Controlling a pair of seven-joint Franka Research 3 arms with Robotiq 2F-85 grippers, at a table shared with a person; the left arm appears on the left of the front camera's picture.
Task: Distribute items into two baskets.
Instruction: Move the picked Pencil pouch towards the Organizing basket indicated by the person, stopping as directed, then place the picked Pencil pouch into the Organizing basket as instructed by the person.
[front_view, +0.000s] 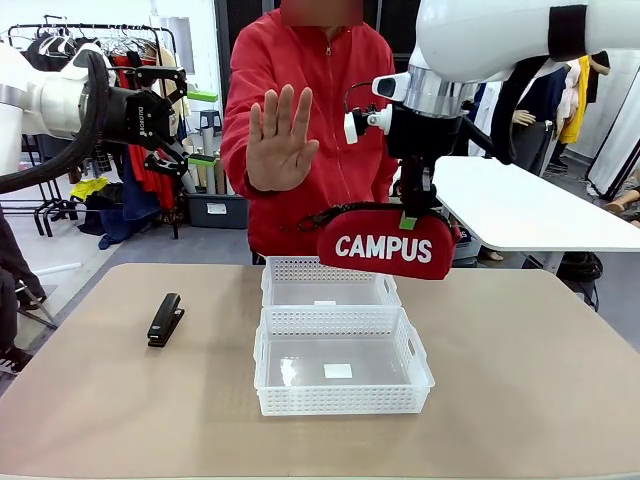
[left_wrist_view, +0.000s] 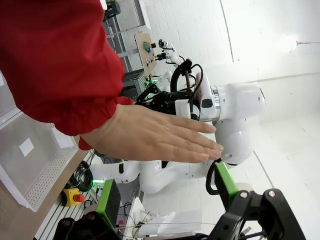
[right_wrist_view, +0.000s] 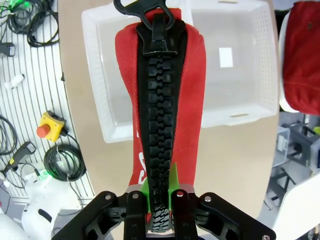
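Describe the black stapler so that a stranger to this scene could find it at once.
Look at the tan table with two white baskets at its middle. To the robot's left of them lies the stapler, alone on the bare top. It is small, black and narrow, unlike the white baskets.

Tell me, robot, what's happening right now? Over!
Right pincer shut on red pouch, hanging above the baskets. Left pincer open, raised. Stapler on table. Person's hand up, palm out.

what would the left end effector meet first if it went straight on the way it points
Probably the person's raised open hand, which sits squarely ahead of the open left end effector; how far is unclear.
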